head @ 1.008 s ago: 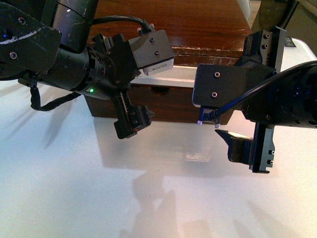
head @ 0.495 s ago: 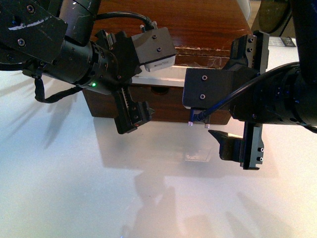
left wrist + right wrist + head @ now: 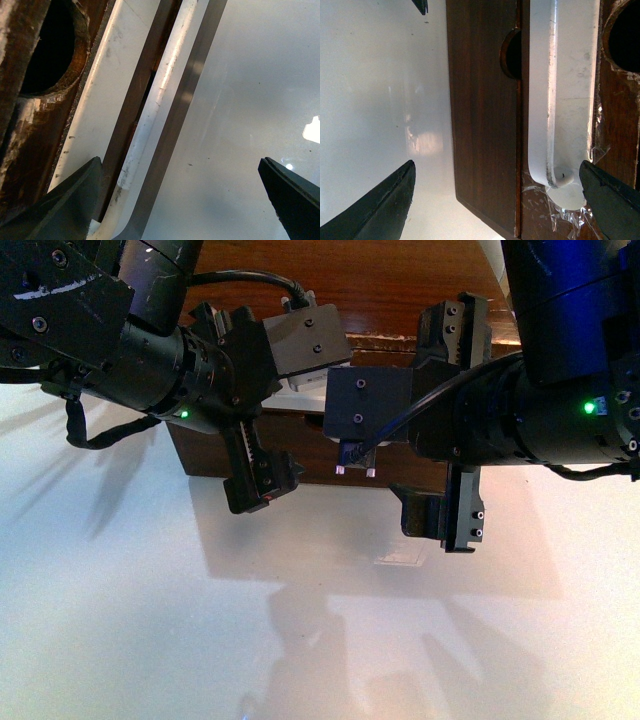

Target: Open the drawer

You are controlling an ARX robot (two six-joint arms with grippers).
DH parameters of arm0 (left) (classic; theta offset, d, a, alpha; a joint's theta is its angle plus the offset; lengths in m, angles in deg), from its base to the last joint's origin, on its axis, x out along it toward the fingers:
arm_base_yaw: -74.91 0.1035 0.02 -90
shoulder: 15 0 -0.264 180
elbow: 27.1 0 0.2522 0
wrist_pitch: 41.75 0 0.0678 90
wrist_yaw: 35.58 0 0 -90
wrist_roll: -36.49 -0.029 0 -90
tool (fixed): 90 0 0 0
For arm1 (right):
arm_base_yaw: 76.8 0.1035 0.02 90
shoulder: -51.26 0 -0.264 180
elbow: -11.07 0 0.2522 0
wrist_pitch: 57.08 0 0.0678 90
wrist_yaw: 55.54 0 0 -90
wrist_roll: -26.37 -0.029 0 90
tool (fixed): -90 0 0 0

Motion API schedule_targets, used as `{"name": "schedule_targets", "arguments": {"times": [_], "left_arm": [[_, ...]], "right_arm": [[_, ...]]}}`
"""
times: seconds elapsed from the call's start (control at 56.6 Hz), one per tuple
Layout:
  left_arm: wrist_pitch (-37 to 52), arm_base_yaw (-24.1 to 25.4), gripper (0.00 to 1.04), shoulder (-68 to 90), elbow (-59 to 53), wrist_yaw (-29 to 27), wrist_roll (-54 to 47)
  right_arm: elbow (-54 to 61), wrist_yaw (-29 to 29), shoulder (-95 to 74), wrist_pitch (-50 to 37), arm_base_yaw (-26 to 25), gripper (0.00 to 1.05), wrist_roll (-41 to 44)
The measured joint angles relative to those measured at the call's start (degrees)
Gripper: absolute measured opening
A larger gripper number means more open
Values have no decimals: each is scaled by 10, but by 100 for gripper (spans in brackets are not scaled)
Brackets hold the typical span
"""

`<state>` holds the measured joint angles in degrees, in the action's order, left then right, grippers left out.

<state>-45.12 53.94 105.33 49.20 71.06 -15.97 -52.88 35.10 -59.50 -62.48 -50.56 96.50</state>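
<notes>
Dark-brown drawer (image 3: pixel 305 440) at front of wooden cabinet (image 3: pixel 400 280). Left gripper (image 3: pixel 182 200) just before drawer, fingers spread wide, white bar handle (image 3: pixel 162 90) between them. Right gripper (image 3: pixel 500 200) near drawer, also gaping, holding nothing.

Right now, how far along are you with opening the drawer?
Done: both hands are up against the wide dark-brown wooden drawer with the scuffed whitish front. In hand: the left hand and the right hand are open, each straddling the long white bar handle without gripping it. Left: closing on the bar and pulling. I can't see the drawer pulled out yet.
</notes>
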Motion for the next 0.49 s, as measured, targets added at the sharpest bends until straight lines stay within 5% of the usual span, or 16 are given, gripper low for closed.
{"name": "schedule_targets", "arguments": {"times": [0.495], "left_arm": [[-3, 0, 96, 0, 0, -2, 0]], "right_arm": [[-13, -7, -31, -10, 9, 96, 3]]}}
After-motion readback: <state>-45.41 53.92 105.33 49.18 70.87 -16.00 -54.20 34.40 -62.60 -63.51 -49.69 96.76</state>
